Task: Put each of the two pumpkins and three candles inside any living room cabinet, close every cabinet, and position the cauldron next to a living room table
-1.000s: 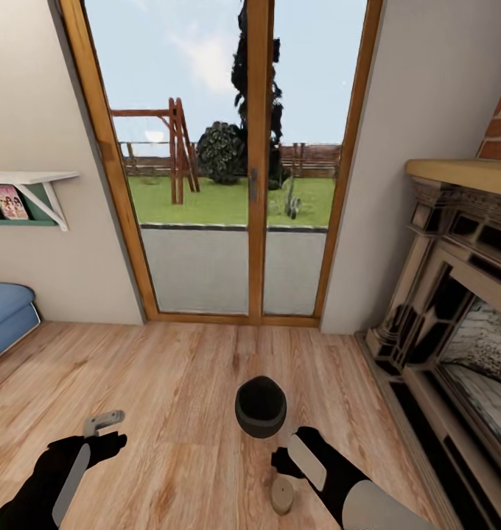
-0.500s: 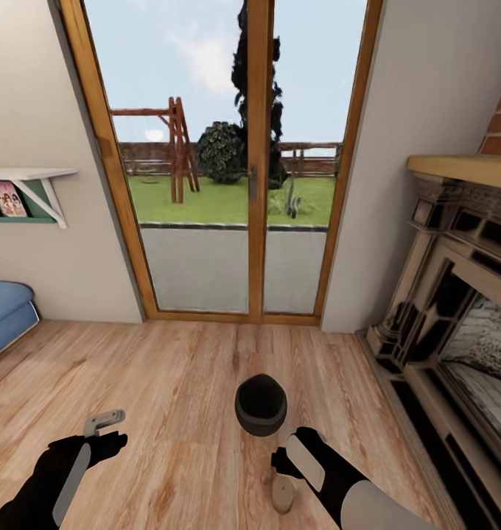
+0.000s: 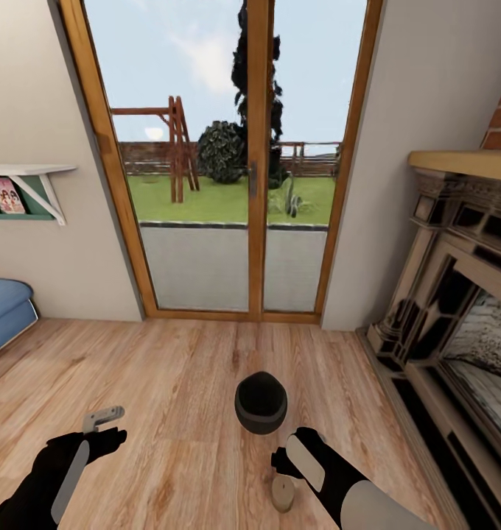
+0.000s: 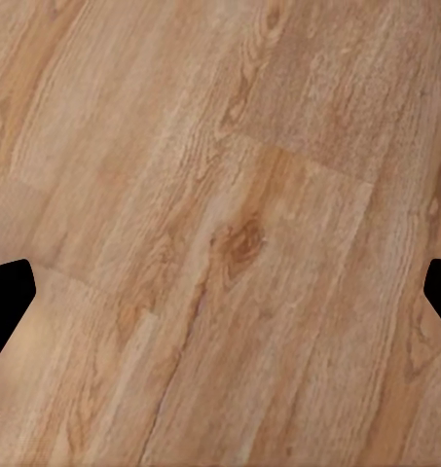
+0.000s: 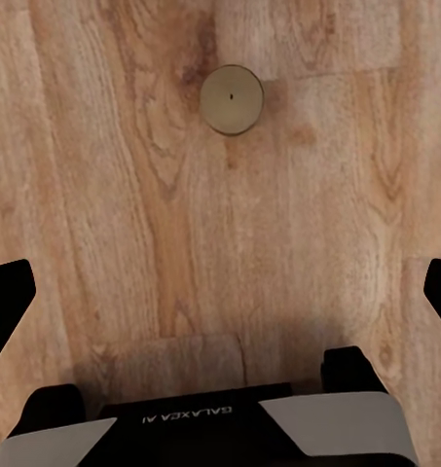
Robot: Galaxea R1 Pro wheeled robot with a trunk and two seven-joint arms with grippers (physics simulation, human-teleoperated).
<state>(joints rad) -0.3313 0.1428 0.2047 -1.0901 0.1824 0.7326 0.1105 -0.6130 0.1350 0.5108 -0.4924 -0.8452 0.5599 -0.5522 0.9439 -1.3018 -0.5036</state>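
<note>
Living room corner here: wood plank floor (image 3: 169, 383), glass patio doors (image 3: 228, 162) straight ahead, an ornate fireplace (image 3: 457, 309) along the right. The cauldron (image 3: 261, 403) sits on the floor in front of the robot, and one off-white candle (image 3: 283, 493) stands upright just nearer, tucked beside the right hand (image 3: 284, 462). From the right wrist camera the candle (image 5: 231, 98) is out ahead with both fingertips spread wide, so that hand's open and empty. The left hand (image 4: 220, 292) is open too, over bare floor. My worry: the candle's a stubby little thing, so a sloppy off-center approach would likely tip it and send it rolling, maybe bumping the cauldron.
</note>
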